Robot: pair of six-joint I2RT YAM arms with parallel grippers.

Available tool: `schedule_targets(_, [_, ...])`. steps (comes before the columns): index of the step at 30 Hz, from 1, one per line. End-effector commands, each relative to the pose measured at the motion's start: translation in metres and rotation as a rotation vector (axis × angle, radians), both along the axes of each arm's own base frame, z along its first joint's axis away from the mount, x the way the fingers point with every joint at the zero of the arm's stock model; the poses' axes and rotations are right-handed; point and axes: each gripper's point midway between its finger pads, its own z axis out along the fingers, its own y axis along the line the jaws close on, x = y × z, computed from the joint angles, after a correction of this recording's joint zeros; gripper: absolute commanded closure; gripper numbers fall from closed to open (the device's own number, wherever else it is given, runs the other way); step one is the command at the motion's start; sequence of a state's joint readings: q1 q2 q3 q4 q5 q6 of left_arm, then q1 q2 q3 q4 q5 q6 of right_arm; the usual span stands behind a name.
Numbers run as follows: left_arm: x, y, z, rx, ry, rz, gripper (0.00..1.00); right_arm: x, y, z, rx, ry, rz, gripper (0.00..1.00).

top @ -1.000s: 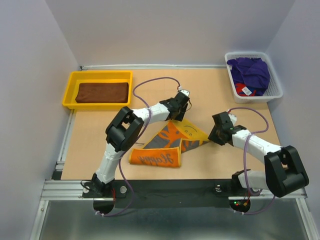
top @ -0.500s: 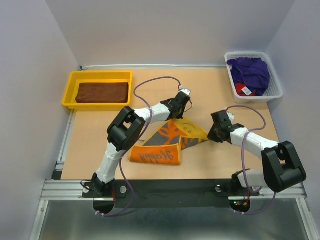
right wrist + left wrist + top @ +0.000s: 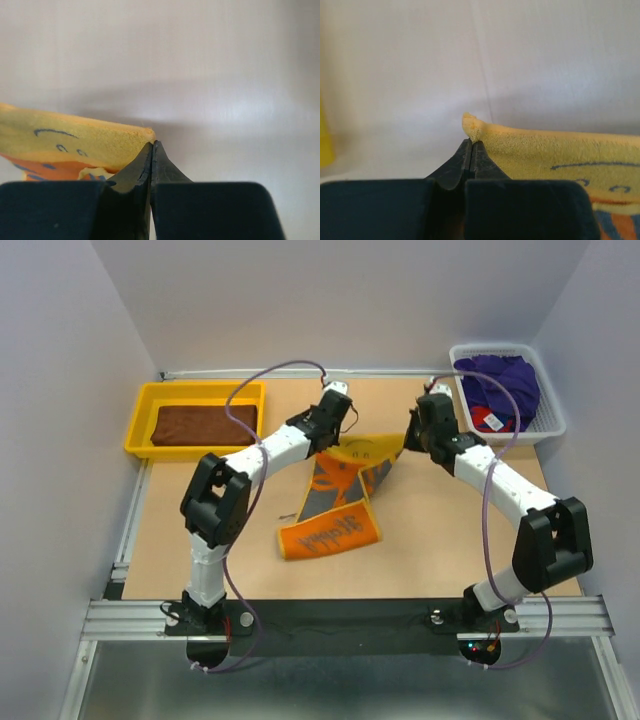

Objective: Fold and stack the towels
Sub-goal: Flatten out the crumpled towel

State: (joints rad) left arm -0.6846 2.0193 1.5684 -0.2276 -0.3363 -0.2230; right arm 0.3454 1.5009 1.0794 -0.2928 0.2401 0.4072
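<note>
- At the middle of the table (image 3: 190, 530), toward its far half: the orange towel (image 3: 338, 480) is strung between the two sets of fingers. Its yellow-bordered top edge is lifted clear of the surface. Its lower end, orange with dark print, rests on the table nearer the arm bases.
- Left fingers (image 3: 333, 443): closed, pinching the towel's left top corner. In the left wrist view the fingertips (image 3: 471, 150) meet flat, and a small bunched nub of yellow terry shows just past them. The rest of the edge runs off to the right.
- Right fingers (image 3: 411, 438): closed on the right top corner. In the right wrist view the fingertips (image 3: 151, 152) press together at the very end of the yellow edge, and the cloth runs off to the left.
- Left arm (image 3: 262, 452): elbow raised near its base side, forearm stretched diagonally toward the far centre.
- Right arm (image 3: 500, 485): elbow low at the right, long forearm angled forward and inward, wrist near the white basket (image 3: 555, 422).
- The two grip points sit at about the same depth on the table, with the yellow edge spanning the gap between them.
- Brown towel (image 3: 205, 425): folded flat inside the yellow tray (image 3: 200, 388), far left.
- Purple towel (image 3: 500, 380): heaped in the basket, far right, with the red towel (image 3: 487, 420) showing beneath it.
</note>
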Motion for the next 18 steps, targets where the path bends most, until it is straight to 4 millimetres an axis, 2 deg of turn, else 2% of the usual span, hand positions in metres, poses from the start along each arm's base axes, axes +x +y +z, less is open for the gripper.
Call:
schedule_targets(1, [0.022,0.017,0.183,-0.103,-0.361,0.07,1.0,0.054,0.004,0.102,-0.108,-0.283,0.101,1.0])
schedule_targets(2, [0.021,0.023,0.203,-0.106,-0.399,0.084,1.0,0.063,0.009,0.127,-0.107,-0.338,0.123,1.0])
schedule_targets(4, [0.019,0.031,0.245,-0.114,-0.479,0.088,1.0,0.068,0.011,0.15,-0.147,-0.389,0.165,1.0])
schedule_targets(5, [0.017,0.034,0.263,-0.124,-0.51,0.088,1.0,0.071,0.016,0.172,-0.161,-0.439,0.208,1.0])
schedule_targets(7, [0.013,0.038,0.284,-0.136,-0.554,0.079,1.0,0.071,0.02,0.194,-0.161,-0.488,0.24,0.99])
schedule_targets(9, [-0.006,0.051,0.326,-0.191,-0.635,0.071,1.0,0.065,0.025,0.223,-0.185,-0.558,0.306,0.99])
schedule_targets(11, [-0.018,0.053,0.343,-0.24,-0.672,0.044,1.0,0.059,0.029,0.238,-0.191,-0.597,0.344,1.0])
schedule_targets(12, [-0.032,0.059,0.358,-0.249,-0.719,0.016,1.0,0.052,0.031,0.252,-0.201,-0.636,0.381,1.0])
schedule_targets(13, [-0.039,0.061,0.365,-0.26,-0.74,0.007,1.0,0.048,0.031,0.258,-0.205,-0.651,0.394,0.99])
schedule_targets(14, [-0.047,0.063,0.37,-0.27,-0.759,-0.006,1.0,0.042,0.033,0.265,-0.206,-0.671,0.419,1.0])
schedule_targets(15, [-0.052,0.063,0.365,-0.252,-0.762,-0.031,1.0,0.034,0.029,0.278,-0.221,-0.703,0.417,1.0])
schedule_targets(17, [-0.071,0.069,0.383,-0.285,-0.805,-0.068,1.0,0.024,0.032,0.289,-0.221,-0.736,0.458,0.99])
schedule_targets(18, [-0.077,0.069,0.382,-0.28,-0.807,-0.088,1.0,0.013,0.032,0.3,-0.225,-0.769,0.479,0.99])
